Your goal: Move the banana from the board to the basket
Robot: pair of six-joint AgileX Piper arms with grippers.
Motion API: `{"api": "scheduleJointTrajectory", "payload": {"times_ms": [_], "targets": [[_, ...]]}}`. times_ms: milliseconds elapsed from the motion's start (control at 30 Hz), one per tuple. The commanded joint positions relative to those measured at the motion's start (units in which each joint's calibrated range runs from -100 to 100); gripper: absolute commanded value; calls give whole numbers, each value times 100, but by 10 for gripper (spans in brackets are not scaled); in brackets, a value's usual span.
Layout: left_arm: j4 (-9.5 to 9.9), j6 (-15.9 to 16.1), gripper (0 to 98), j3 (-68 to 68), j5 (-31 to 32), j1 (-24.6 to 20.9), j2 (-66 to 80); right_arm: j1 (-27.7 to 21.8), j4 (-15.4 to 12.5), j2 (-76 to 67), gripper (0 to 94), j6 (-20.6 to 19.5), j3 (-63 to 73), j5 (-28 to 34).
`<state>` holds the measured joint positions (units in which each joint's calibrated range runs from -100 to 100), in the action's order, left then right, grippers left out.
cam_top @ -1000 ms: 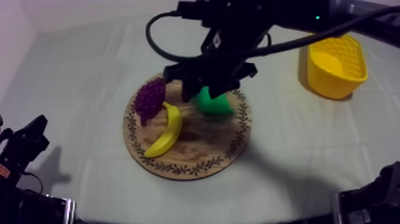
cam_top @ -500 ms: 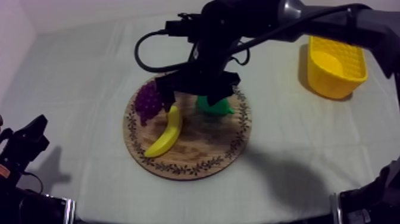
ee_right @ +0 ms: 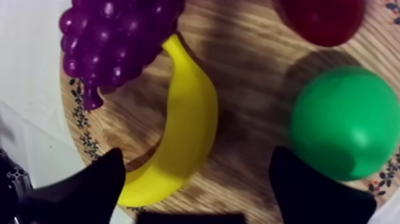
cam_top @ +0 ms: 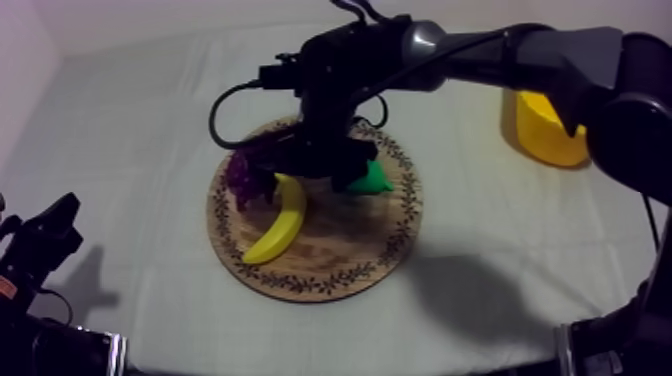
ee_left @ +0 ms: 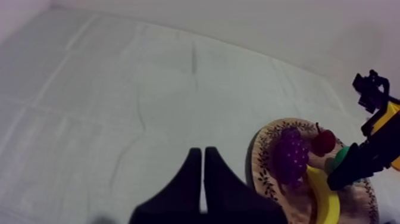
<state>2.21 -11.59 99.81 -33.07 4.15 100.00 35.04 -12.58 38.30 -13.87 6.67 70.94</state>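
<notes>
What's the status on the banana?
Right gripper open over banana; left gripper shut, clear of board. Banana on board, ungripped. Grapes crowd one end, pear close by.

One board (cam_top: 340, 245), one banana (cam_top: 280, 222), one bunch of grapes (cam_top: 246, 176), one pear (cam_top: 372, 181), one small red fruit (ee_right: 321, 18), one basket (cam_top: 546, 136).

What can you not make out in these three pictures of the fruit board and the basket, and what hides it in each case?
Top view: the right arm covers the upper part of the grapes, much of the pear and part of the yellow basket.
Right wrist view: the picture's edge cuts off the small red fruit.
Left wrist view: the edge cuts off part of the wooden board.
</notes>
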Motion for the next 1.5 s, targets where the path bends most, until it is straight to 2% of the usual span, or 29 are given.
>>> {"api": "scheduleJointTrajectory", "payload": {"times_ms": [0,267,567,667,833,933,1200,1467], "targets": [[-4,-1,1,-3,0,1,0,27,9,62,791,-10,25,9],[-4,-1,1,-3,0,1,0,113,14,268,736,-47,109,15],[-4,-1,1,-3,0,1,0,139,33,381,566,-52,127,-5],[-4,-1,1,-3,0,1,0,138,17,401,469,-4,128,8],[-4,-1,1,-3,0,1,0,113,-67,419,229,164,96,-14],[-4,-1,1,-3,0,1,0,104,-83,397,154,211,43,-20],[-4,-1,1,-3,0,1,0,32,-18,-135,96,241,-406,-8],[-4,-1,1,-3,0,1,0,-197,181,-1613,92,250,-1195,98]]}}
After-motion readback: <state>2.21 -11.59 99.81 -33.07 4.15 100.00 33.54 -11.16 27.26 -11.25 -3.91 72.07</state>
